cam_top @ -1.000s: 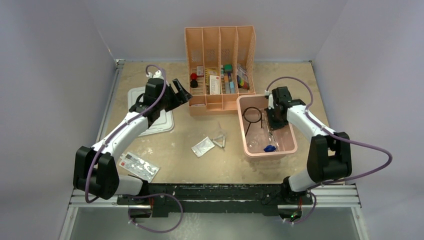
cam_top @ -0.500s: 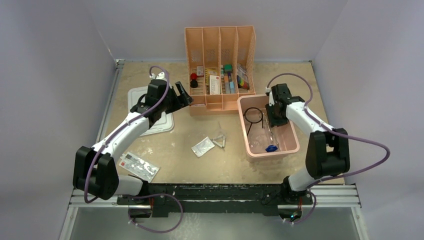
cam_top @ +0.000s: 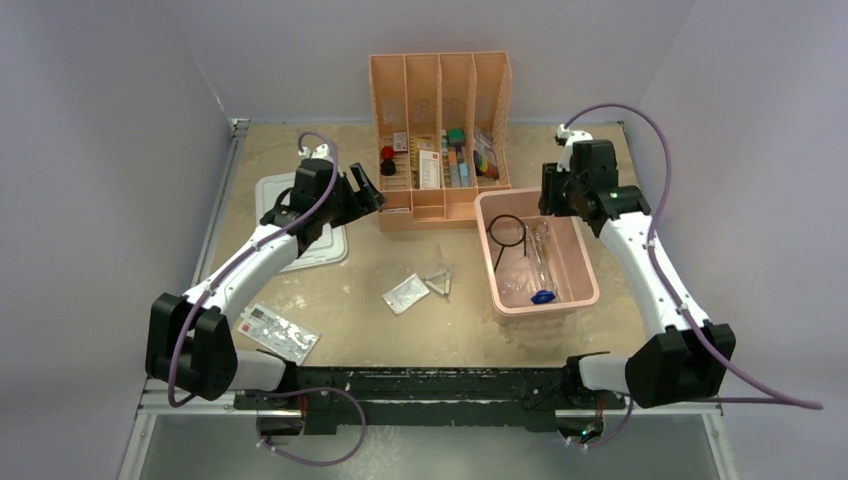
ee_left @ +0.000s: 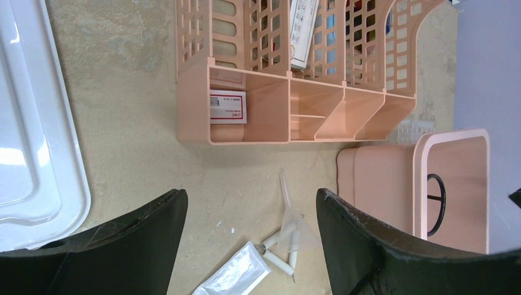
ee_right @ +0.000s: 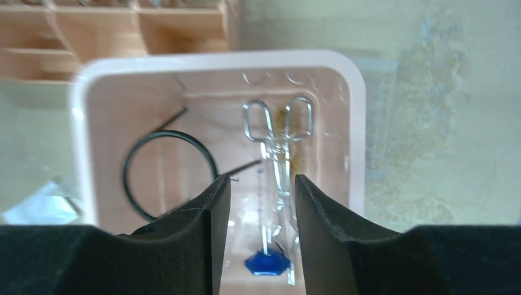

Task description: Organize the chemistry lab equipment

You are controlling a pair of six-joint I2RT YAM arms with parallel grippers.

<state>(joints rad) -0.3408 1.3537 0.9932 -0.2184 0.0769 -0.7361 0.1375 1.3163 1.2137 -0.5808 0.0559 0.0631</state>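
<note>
Left gripper [cam_top: 365,188]: one; jaws spread wide and holding nothing, poised just off the left front corner of the organizer.
Right gripper [ee_right: 262,184]: one; jaws parted by a moderate gap with nothing between them, raised above the far end of the bin.
Bin [cam_top: 548,307]: one, pink, on the right of the surface [cam_top: 350,270], just in front of the organizer.
Bin contents: at least four items. One black wire ring [cam_top: 505,231] lies on the left side, one pair of steel tongs [cam_top: 541,250] lies lengthwise beside it, one clear tube has its blue cap [cam_top: 541,296] at the near end, and one clear piece lies at the near left.
Loose on the surface: three items, one clear packet [cam_top: 405,294], one white triangle [cam_top: 438,280] and one clear funnel, just beside each other, left of the bin.
Printed packet [cam_top: 277,331]: one, red and white, flat near the left arm's base.
Tray [cam_top: 322,247]: one, white, beneath the left arm.
Organizer [cam_top: 440,100]: one, peach, four upright slots; its small coloured contents are too small to count.
</note>
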